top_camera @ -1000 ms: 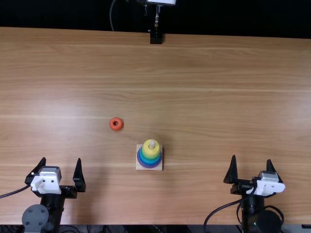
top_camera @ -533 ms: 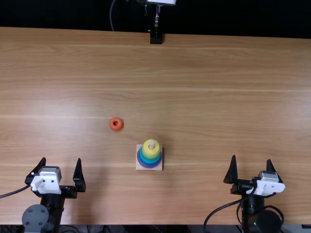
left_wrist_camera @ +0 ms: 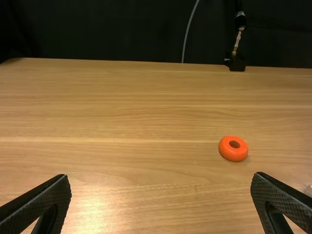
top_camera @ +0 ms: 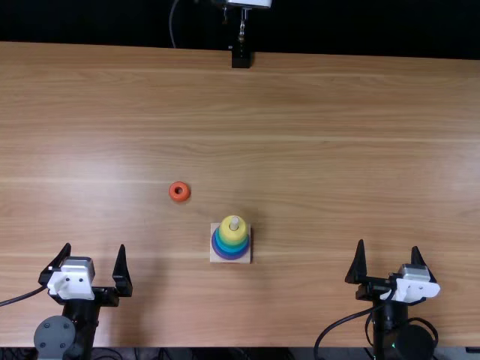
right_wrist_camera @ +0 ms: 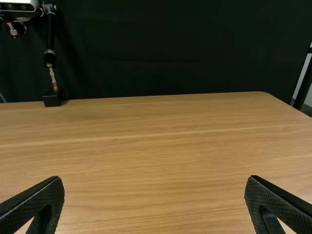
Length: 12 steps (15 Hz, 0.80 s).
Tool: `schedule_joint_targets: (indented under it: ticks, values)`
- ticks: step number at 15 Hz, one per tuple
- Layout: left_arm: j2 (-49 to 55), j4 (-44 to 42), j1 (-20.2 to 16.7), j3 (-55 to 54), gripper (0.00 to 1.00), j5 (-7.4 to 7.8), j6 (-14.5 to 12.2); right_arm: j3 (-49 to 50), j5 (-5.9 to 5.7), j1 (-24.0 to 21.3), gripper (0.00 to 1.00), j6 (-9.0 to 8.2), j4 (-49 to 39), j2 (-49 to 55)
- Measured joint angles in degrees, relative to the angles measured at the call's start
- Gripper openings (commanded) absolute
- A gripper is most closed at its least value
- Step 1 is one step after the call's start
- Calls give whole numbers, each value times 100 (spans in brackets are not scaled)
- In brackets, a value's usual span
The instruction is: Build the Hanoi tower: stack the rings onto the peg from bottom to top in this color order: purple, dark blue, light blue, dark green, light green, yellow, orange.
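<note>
Table Layout: Edges, Clearances and Part Positions

Table: The light brown surface spans the top view. The far edge meets a dark backdrop; the near edge runs below both grippers. A rounded far corner shows in each wrist view.

Left gripper: Located above the near part of the table, directed toward the far edge. Fingers are wide apart, with a gap between them.

Right gripper: Located at the opposite side of the near part, also directed toward the far edge. Fingers are wide apart, with a gap between them.

Stand: Black, located at the far edge, well apart from the rings.

Tower: Upright on a square base, between the grippers and slightly nearer the left one. Purple is the lowest visible ring, blue tones lie above it, and yellow is uppermost. The peg protrudes through yellow. Wide table surface separates the base from each gripper.

Orange ring: Flat on the table, hole up, apart from the tower. It lies on the tower's left side and nearer the far edge. A broad span of table extends from the ring to that edge.
</note>
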State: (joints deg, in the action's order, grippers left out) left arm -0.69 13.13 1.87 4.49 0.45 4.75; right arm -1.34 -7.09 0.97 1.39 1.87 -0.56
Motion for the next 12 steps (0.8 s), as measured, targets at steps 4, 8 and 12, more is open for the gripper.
schedule_joint_targets:
  ticks: [4,8,12]
  values:
    - [0,2,2,0,100,-2,-2,0,4,0,100,-2,0,-2]
    - [0,-2,0,0,100,-50,-4,0,2,-2,100,0,2,-2]
    - [2,4,-9,-2,100,-63,-4,0,4,0,100,0,2,-2]
